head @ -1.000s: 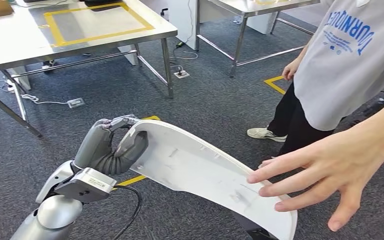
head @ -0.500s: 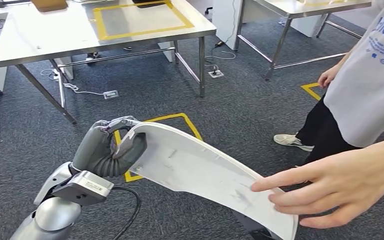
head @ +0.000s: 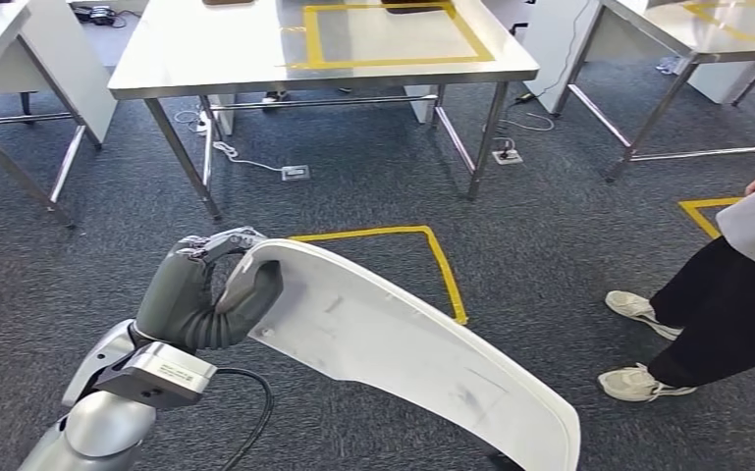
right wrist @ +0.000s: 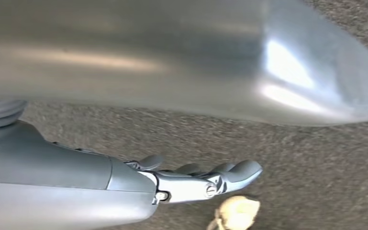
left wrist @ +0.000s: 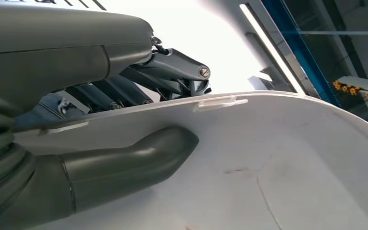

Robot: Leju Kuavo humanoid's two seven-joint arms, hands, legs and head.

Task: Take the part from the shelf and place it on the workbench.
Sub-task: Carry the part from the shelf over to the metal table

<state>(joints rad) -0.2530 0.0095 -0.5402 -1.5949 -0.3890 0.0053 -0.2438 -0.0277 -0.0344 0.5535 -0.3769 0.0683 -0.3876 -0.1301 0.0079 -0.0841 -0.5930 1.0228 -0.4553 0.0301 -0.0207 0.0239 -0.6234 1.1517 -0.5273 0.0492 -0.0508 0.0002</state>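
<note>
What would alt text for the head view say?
The robot's left hand grips one end of a long curved white part above grey carpet. A steel workbench with a yellow taped rectangle stands ahead; a person's legs are at right.

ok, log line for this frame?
phase: carrying | left hand: grips white part by edge | right hand: open, empty | workbench: ahead | person: right

From high on the robot the head view looks forward and down over the carpet (head: 373,196) toward the far workbench (head: 245,44), both wrist views sit tight behind their own hands, the left sharing the white part (head: 403,353) with the head view.
</note>
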